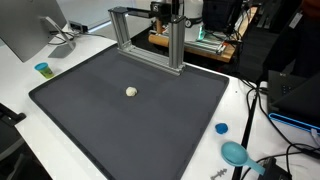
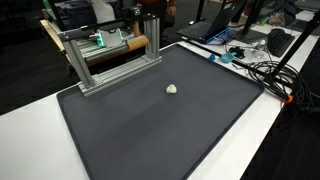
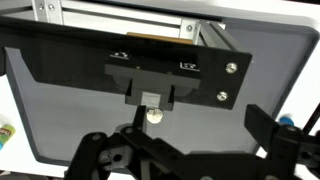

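A small round off-white ball (image 1: 131, 91) lies on a dark grey mat (image 1: 90, 120), near its middle, and shows in both exterior views (image 2: 172, 89). In the wrist view the ball (image 3: 153, 115) sits on the mat (image 3: 60, 110) next to my left finger. My gripper (image 3: 200, 122) is open and empty, well above the mat. Between the fingers I see the ball on the mat below. In both exterior views only a part of the arm shows at the top edge, behind an aluminium frame (image 1: 150, 45); the gripper itself is out of view there.
The aluminium frame (image 2: 115, 60) stands on the mat's far edge, also in the wrist view (image 3: 130, 25). On the white table are a blue and yellow-green cup (image 1: 42, 69), a small blue lump (image 1: 221, 128), a teal scoop (image 1: 236, 153), a monitor (image 1: 30, 30) and cables (image 2: 265, 70).
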`<action>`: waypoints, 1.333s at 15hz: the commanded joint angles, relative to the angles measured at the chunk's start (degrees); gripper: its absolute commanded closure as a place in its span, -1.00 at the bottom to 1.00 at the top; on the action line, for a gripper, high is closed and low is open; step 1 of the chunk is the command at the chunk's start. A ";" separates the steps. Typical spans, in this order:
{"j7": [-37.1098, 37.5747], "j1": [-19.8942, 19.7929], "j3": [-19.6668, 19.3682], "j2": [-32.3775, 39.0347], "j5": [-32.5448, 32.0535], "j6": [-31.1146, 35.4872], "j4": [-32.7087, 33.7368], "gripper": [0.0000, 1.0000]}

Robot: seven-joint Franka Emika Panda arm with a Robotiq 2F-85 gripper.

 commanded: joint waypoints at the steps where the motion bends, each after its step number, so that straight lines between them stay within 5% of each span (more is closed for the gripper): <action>1: -0.99 -1.21 -2.89 -2.69 1.70 0.81 -4.32 -1.00; 20: -1.31 -4.30 -3.30 4.89 -0.57 3.42 0.13 -1.00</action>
